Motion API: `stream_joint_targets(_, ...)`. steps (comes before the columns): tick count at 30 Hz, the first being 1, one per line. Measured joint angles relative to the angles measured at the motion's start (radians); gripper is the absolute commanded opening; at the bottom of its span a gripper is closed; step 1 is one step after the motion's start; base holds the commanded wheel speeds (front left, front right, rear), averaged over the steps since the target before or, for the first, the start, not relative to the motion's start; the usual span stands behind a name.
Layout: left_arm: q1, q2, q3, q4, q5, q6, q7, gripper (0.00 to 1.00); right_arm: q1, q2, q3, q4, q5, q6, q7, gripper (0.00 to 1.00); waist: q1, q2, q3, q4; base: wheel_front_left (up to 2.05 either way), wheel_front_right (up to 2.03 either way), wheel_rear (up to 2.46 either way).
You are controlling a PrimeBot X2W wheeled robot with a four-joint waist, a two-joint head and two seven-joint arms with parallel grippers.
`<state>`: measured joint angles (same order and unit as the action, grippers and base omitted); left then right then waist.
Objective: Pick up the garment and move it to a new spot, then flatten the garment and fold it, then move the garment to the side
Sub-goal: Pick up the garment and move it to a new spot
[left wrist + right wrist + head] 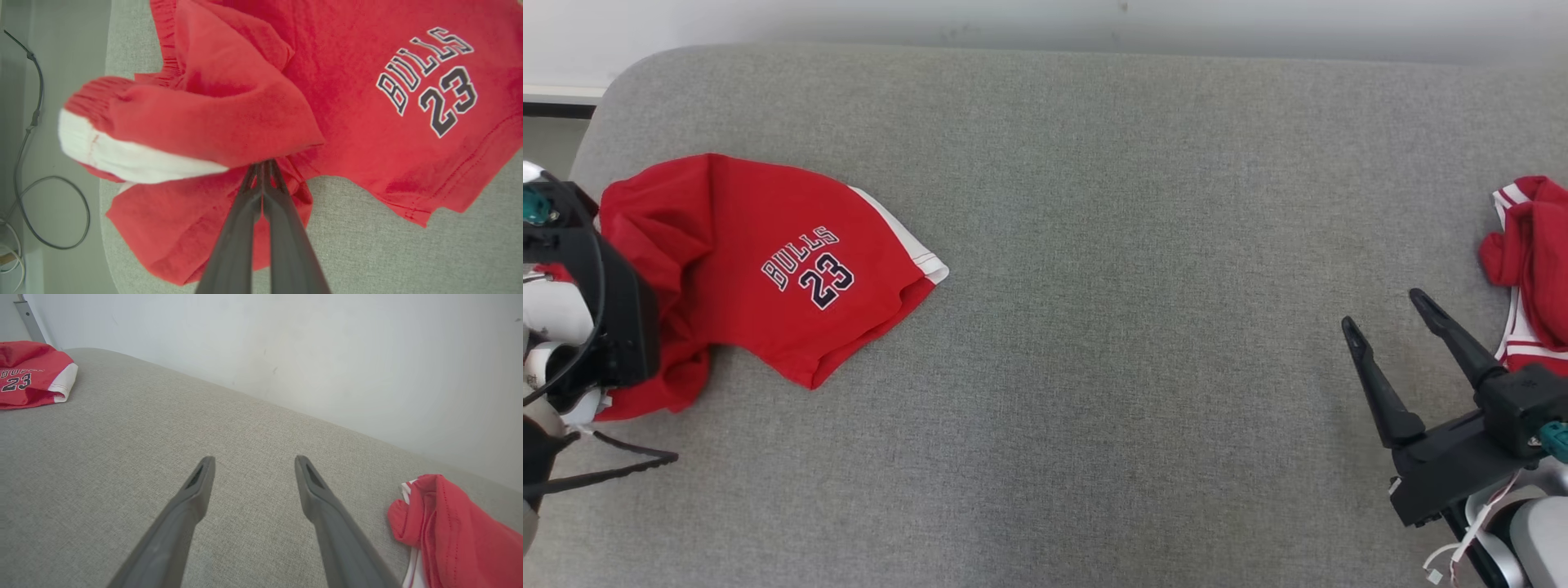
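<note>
**On the grey cushion's left end: my left fingers are pinching the red garment**

At the left end of the grey cushion [1094, 367], my left gripper [263, 169] is closing its two dark fingers tight together, tip against tip, on a bunched fold of the red garment [367, 122]. In the left wrist view the fold is rising up and over just beyond the fingertips, and a white side panel [122, 159] is showing along its lower edge. The rest of the cloth is spreading out flat on the cushion to the right of that view.

From my head view the red garment [768, 245] is lying at the far left of the cushion, crumpled on the side by my left arm and smoother toward the middle, with the white side panel [907, 245] running along its right edge. Dark lettering outlined in white is reading "BULLS" [799, 257] in an arc, with "23" [827, 280] beneath it. The same print is appearing in the left wrist view [427, 77], tilted.

My right gripper [1383, 309] is hovering at the lower right of the head view with its fingers spread wide apart, holding nothing. In the right wrist view the right gripper [254, 459] is pointing across bare cushion toward a pale wall [306, 355], and the red garment [28, 375] is lying well apart at the far left.

A second red garment [1535, 253] with white stripes is lying crumpled at the cushion's right edge, near my open fingers but not touching them. A dark cable [24, 163] is looping on the floor beside the cushion.
</note>
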<state>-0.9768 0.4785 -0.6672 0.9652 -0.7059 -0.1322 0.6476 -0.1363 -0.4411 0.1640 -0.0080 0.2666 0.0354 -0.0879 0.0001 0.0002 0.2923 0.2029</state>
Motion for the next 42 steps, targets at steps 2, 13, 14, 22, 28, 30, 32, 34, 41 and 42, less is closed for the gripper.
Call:
stream_joint_targets(2,-0.006,0.005,-0.026,-0.009,0.002,0.0,-0.017,0.0,-0.004,0.008,0.008,0.004,0.0,0.0,0.0,1.0,0.0,0.0,-0.005,0.0,0.0,0.0,0.0)
stream_joint_targets(13,-0.103,-0.009,-0.137,-0.185,-0.029,0.0,-0.19,0.0,-0.049,0.077,0.034,0.059,0.015,0.0,-0.02,1.0,-0.0001,-0.0001,-0.046,-0.028,0.0,0.0,0.0)
stream_joint_targets(14,-0.107,-0.015,-0.151,-0.204,-0.041,0.0,-0.205,0.0,-0.052,0.083,0.035,0.07,0.015,0.0,-0.023,1.0,-0.0001,-0.0001,-0.051,-0.034,0.0,0.0,0.0)
stream_joint_targets(22,-0.119,-0.02,-0.252,-0.341,-0.103,0.0,-0.311,0.0,-0.058,0.127,0.041,0.11,0.034,0.0,-0.055,1.0,-0.0001,-0.0001,-0.082,-0.102,0.0,0.0,0.0)
stream_joint_targets(28,-0.145,-0.02,-0.327,-0.421,-0.138,0.0,-0.368,0.0,-0.059,0.152,0.046,0.137,0.042,0.0,-0.081,1.0,-0.0001,-0.0002,-0.094,-0.17,0.0,0.0,0.0)
stream_joint_targets(30,-0.158,-0.028,-0.346,-0.444,-0.148,0.0,-0.386,0.0,-0.059,0.161,0.048,0.144,0.046,0.0,-0.09,1.0,-0.0002,-0.0002,-0.096,-0.194,0.0,0.0,0.0)
stream_joint_targets(32,-0.161,-0.048,-0.373,-0.469,-0.151,0.0,-0.404,0.0,-0.059,0.165,0.047,0.153,0.05,0.0,-0.097,1.0,-0.0001,-0.0001,-0.097,-0.217,0.0,0.0,0.0)
stream_joint_targets(34,-0.16,-0.081,-0.405,-0.491,-0.174,0.0,-0.416,0.0,-0.059,0.168,0.047,0.162,0.05,0.0,-0.102,1.0,-0.0001,-0.0002,-0.097,-0.241,0.0,0.0,0.0)
stream_joint_targets(41,-0.128,-0.218,-0.511,-0.525,-0.202,0.0,-0.464,0.0,-0.052,0.167,0.024,0.167,0.066,-0.006,-0.123,1.0,-0.0002,-0.0002,-0.089,-0.303,0.0,0.0,0.0)
stream_joint_targets(42,-0.118,-0.245,-0.517,-0.523,-0.208,0.0,-0.472,0.0,-0.048,0.165,0.016,0.167,0.067,-0.01,-0.124,1.0,-0.0001,-0.0002,-0.086,-0.307,0.0,0.0,0.0)
